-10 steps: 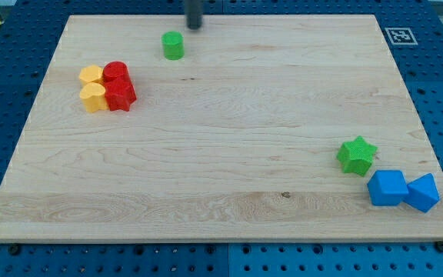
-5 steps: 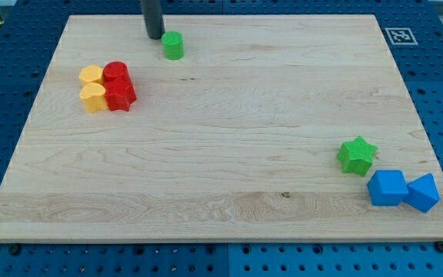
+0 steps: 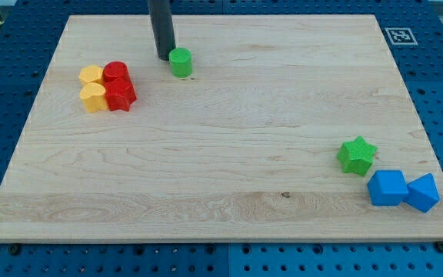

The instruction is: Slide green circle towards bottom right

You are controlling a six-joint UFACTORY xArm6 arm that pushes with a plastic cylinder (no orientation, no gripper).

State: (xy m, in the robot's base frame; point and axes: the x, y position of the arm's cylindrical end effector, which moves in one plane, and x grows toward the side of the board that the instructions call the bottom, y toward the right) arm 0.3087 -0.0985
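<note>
The green circle (image 3: 180,62) is a small green cylinder on the wooden board (image 3: 229,154), in the upper left part of the view. My tip (image 3: 164,56) is right at the circle's upper left side, touching it or nearly so. The dark rod rises from the tip out of the view's top.
Two yellow blocks (image 3: 92,88) and two red blocks (image 3: 118,86) sit bunched at the view's left. A green star (image 3: 357,155) sits at the lower right, with two blue blocks (image 3: 403,189) just below and right of it near the board's edge.
My tip moved left, then down and right to the green circle's upper left side. The green circle has slid a little down and to the right.
</note>
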